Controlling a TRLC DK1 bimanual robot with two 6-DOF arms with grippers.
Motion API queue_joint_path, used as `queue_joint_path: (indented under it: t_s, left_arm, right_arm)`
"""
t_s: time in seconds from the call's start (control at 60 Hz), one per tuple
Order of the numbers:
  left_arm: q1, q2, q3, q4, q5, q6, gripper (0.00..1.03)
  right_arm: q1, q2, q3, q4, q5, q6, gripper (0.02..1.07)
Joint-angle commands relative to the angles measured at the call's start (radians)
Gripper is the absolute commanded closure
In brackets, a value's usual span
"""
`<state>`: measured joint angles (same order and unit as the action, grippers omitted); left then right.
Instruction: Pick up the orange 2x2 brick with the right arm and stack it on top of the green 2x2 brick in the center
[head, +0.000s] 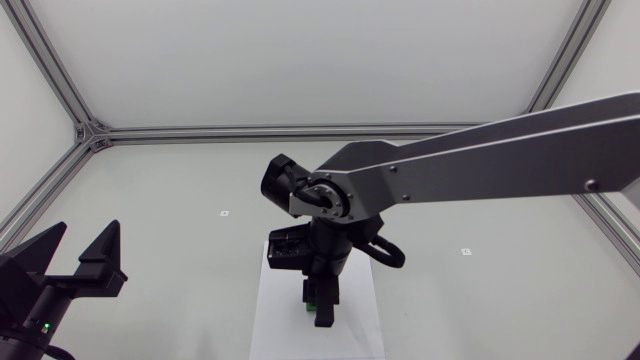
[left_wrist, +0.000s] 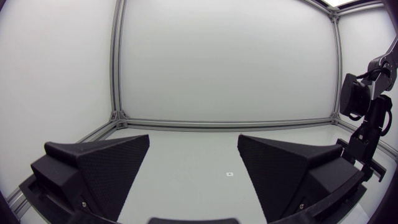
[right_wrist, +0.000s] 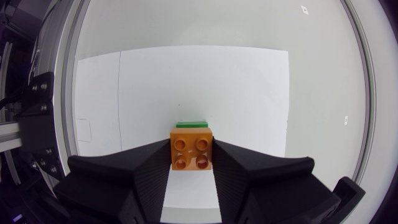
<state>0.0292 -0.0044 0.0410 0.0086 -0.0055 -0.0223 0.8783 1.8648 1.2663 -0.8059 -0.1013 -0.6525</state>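
While the right arm comes in from the side and bends down over the middle of the worktop, its right pincer holds the orange 2x2 brick. The two broad fingers press against opposite sides of the brick, so they stand only a brick's width apart. The brick is smooth, slightly shiny plastic, square from above, with four round studs on its top face. Just past its far edge, and lower, a thin strip of the green 2x2 brick shows. The orange one sits directly over it, but the pictures do not show whether the two are pressed together.

Both bricks are over a white paper sheet that lies flat on the pale grey worktop, its edges straight and its corners square. In the head view the right pincer points straight down at this sheet, with a small bit of green beside its tips (the orange brick is hidden there by the wrist).

The arm's long link is silver-grey metal with small screw heads, and its joints are black. The pincer fingers are matte black wedges with a fine grainy texture.

At the near left corner the left pincer is raised above the worktop, well apart from the sheet. Its fingers are spread wide with nothing between them, and the left pincer faces across bare worktop, which carries a tiny square mark.
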Motion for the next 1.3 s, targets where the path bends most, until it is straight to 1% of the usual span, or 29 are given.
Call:
queue_joint_path:
  t_s: [0.0, 1.283]
  left_arm:
    - [0.003, -0.008, -0.041, -0.015, 0.004, 0.013, 0.04]
    - [0.003, -0.008, -0.041, -0.015, 0.004, 0.013, 0.04]
  right_arm:
    - [0.011, 0.03, 0.004, 0.005, -0.001, -0.009, 0.7]
    - [0.01, 0.045, -0.058, 0.056, 0.002, -0.002, 0.7]
